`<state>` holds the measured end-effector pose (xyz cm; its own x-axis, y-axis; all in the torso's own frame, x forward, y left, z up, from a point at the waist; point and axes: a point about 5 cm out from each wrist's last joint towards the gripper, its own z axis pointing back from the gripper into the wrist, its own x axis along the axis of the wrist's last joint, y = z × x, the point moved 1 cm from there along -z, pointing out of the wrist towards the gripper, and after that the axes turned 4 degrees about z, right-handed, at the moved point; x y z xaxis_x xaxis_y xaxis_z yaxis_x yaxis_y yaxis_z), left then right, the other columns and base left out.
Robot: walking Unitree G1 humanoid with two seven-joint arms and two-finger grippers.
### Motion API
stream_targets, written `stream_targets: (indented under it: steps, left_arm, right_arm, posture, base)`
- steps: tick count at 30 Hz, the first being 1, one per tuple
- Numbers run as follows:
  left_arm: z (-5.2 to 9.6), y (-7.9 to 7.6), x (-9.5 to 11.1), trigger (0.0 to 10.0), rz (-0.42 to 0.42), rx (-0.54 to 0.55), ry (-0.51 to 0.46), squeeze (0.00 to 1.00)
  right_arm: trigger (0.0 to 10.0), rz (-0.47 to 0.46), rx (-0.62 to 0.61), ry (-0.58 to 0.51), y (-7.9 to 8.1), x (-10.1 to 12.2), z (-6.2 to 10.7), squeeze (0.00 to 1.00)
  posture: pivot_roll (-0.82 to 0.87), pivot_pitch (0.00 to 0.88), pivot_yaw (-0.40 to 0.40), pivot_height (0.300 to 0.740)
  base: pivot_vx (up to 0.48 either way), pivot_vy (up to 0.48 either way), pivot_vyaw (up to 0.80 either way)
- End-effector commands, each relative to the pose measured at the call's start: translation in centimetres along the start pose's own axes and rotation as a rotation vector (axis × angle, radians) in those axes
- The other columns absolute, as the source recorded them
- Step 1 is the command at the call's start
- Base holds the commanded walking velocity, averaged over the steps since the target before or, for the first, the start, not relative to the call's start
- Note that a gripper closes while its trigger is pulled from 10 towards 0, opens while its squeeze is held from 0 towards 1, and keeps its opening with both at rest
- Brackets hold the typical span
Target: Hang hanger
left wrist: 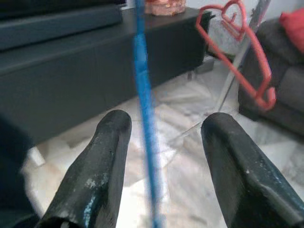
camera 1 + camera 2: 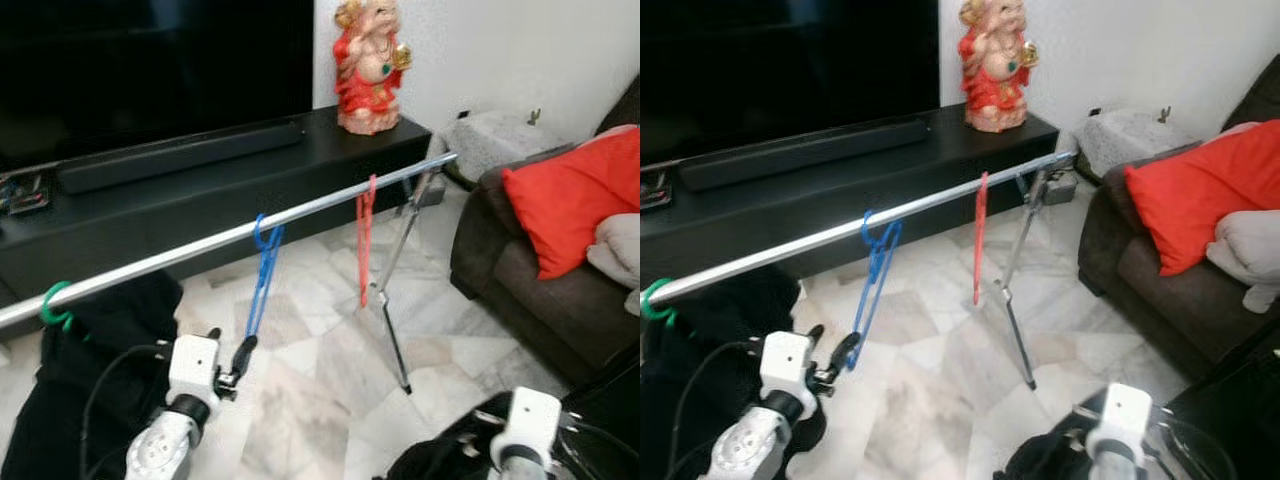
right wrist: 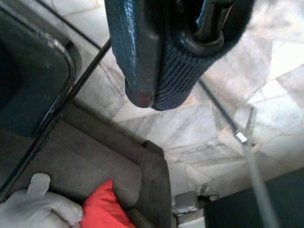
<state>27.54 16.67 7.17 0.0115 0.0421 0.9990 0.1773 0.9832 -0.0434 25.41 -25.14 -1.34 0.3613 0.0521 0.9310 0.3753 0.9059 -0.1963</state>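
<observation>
A silver rail (image 2: 200, 247) crosses the room on a folding stand (image 2: 392, 300). Three hangers hang from it: a blue hanger (image 2: 264, 275), a red hanger (image 2: 366, 240) and a green hook (image 2: 55, 305) at the left end. My left gripper (image 2: 240, 362) is at the blue hanger's lower end. In the left wrist view the blue hanger (image 1: 144, 109) runs between the spread fingers (image 1: 102, 166), and the left gripper (image 1: 164, 137) is open. My right gripper (image 3: 147, 95) hangs low over the floor with its fingers closed on a dark garment.
A black TV console (image 2: 150, 200) with a red statue (image 2: 370, 65) stands behind the rail. A dark sofa (image 2: 500, 270) with a red cushion (image 2: 575, 200) is on the right. A black garment (image 2: 90, 370) hangs below the green hook. Marble floor (image 2: 320, 380) lies under the rail.
</observation>
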Motion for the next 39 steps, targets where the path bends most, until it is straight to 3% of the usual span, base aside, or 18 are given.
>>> stream_targets:
  steps: [1,14,23,30,39]
  left_arm:
    - [0.0,0.0,0.2,10.0,0.002,-0.002,-0.013,0.0]
    - [0.1,0.4,0.8,10.0,0.002,0.009,-0.037,0.0]
    - [0.1,0.8,0.5,10.0,-0.036,-0.018,0.014,0.0]
    - [-1.0,-0.3,1.0,10.0,-0.037,-0.057,0.018,0.0]
    - [-0.6,-0.5,0.5,10.0,-0.068,-0.06,0.035,0.0]
  right_arm:
    - [10.0,-0.005,0.002,-0.038,0.1,0.7,-0.2,0.0]
    - [10.0,0.001,0.007,-0.033,0.1,0.5,0.0,0.0]
    - [10.0,0.004,0.009,-0.025,0.1,0.3,0.0,0.0]
    - [10.0,0.005,0.012,-0.022,0.1,0.4,-0.1,0.0]
    - [10.0,0.011,0.015,-0.017,0.0,0.2,-0.1,0.0]
  posture:
    - [0.14,0.015,-0.003,0.74]
    - [0.14,0.028,-0.004,0.74]
    - [0.15,0.03,-0.006,0.74]
    - [0.14,0.028,-0.012,0.74]
    - [0.14,0.019,-0.014,0.74]
  base:
    - [0.292,0.0,0.0]
    - [0.299,0.0,0.0]
    - [0.0,0.0,0.0]
    - [0.0,0.0,0.0]
    - [0.0,-0.118,0.0]
